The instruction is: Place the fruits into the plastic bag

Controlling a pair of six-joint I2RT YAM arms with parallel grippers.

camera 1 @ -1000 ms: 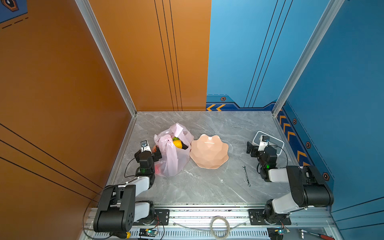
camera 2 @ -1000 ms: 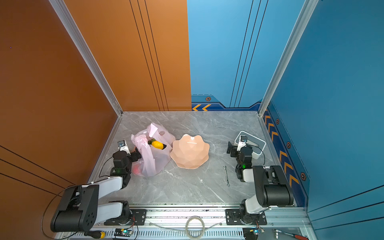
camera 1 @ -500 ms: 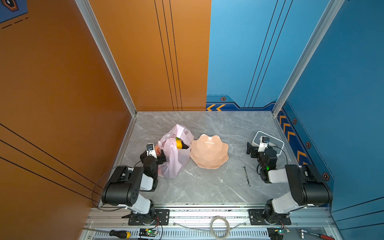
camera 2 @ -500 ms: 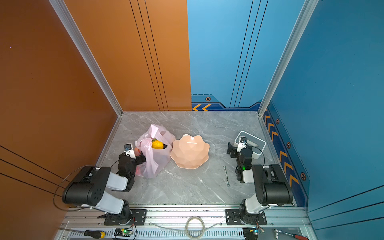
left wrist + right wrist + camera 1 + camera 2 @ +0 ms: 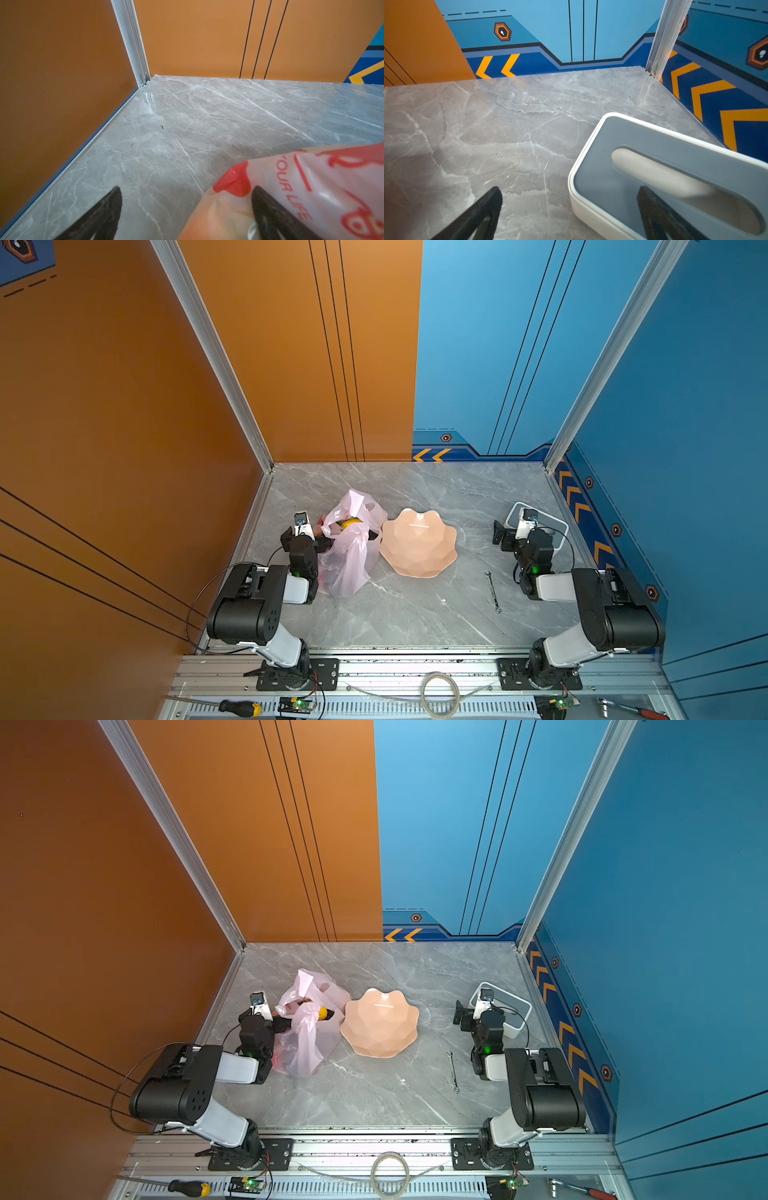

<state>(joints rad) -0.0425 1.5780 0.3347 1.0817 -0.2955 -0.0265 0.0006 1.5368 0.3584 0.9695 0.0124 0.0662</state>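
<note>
The pale-pink plastic bag (image 5: 347, 560) (image 5: 307, 1040) lies crumpled on the marble, left of the bowl. At its mouth shows a yellow lemon (image 5: 351, 522) (image 5: 321, 1012), with something dark beside it; other fruits are only dim shapes through the film. My left gripper (image 5: 307, 537) (image 5: 187, 207) is open at the bag's left side. In the left wrist view the red-printed bag (image 5: 311, 187) bulges between the fingers and lies against one finger (image 5: 268, 209). My right gripper (image 5: 513, 533) (image 5: 570, 199) is open and empty, low beside the tissue box.
An empty peach scalloped bowl (image 5: 417, 541) (image 5: 380, 1023) stands mid-table. A grey and white tissue box (image 5: 552, 526) (image 5: 654, 166) sits by the right wall. A small wrench (image 5: 492, 591) lies in front of the right arm. A screwdriver (image 5: 241, 707) rests on the front rail.
My left arm has swung its elbow inward, away from the front left corner, while its gripper stays at the bag. The bag has shifted and slumped a little. The right arm has not moved.
</note>
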